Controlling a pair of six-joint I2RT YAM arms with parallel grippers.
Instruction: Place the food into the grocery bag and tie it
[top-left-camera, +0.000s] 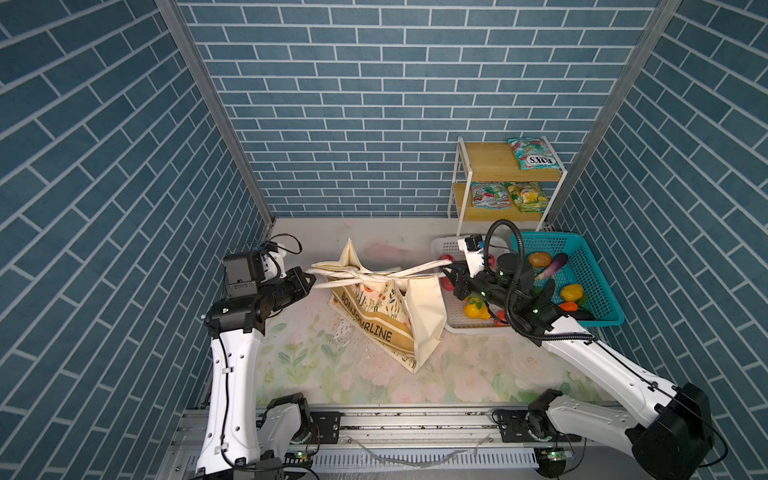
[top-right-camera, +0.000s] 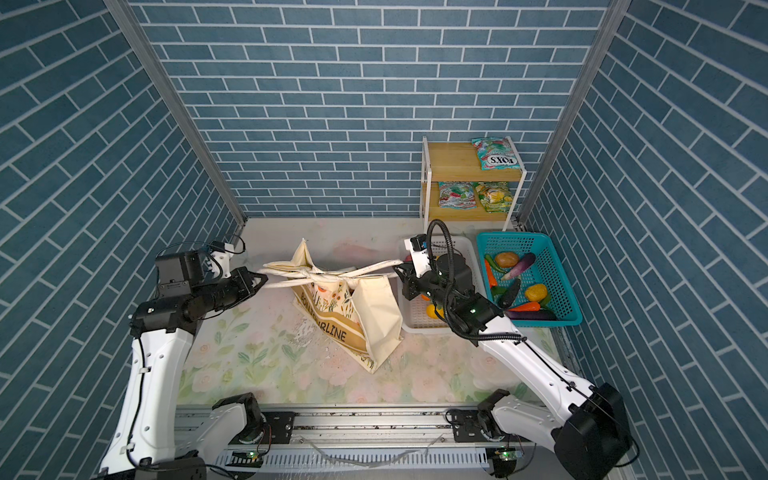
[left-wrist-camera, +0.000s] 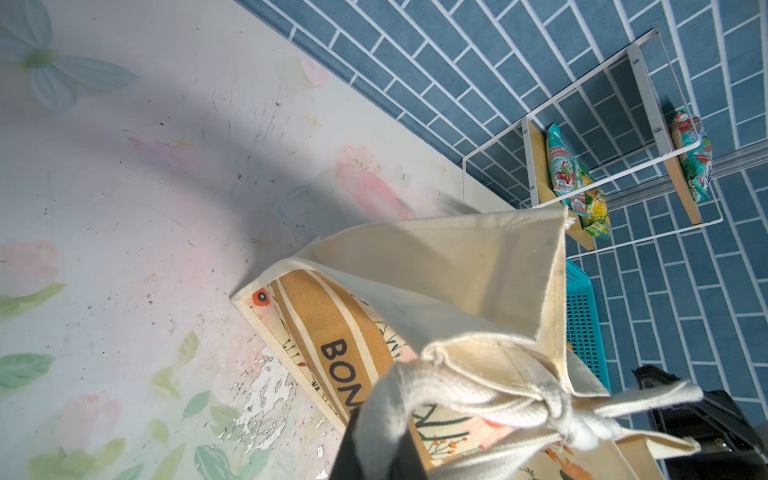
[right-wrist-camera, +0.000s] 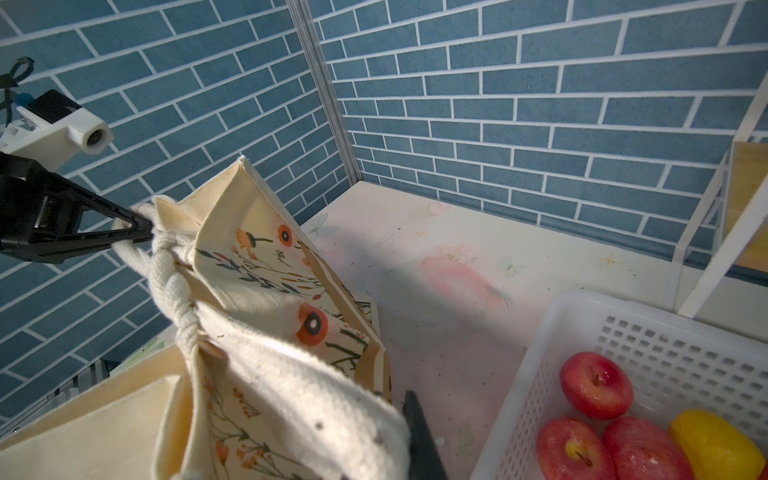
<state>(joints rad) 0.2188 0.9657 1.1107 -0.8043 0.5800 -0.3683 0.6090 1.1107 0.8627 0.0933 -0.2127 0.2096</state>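
Right wrist view has the left claw (right-wrist-camera: 143, 232) pressed together on a handle loop (right-wrist-camera: 124, 249), and in both top views the right claw (top-left-camera: 446, 272) pinches the other handle loop (top-left-camera: 419, 268) just over the edge of the white basket (top-left-camera: 473, 330). They hold opposite ends, I'd say, to draw the knot (top-left-camera: 361, 279) tight, since the ropes run almost straight between them. The grocery bag (top-left-camera: 374, 320) hangs under that knot in the middle of the table (top-left-camera: 332, 374), mouth gathered, one corner poking up, its lower end on the table. Whether any food is inside I cannot tell. Apples (right-wrist-camera: 596, 384) lie in the white basket, vegetables in the teal basket (top-left-camera: 598, 286), snack packets (top-left-camera: 532, 153) on the shelf (top-left-camera: 490, 164). The left claw has bare table behind it for pulling outward, while the right one is hemmed by both baskets and the shelf legs, so its room looks tighter
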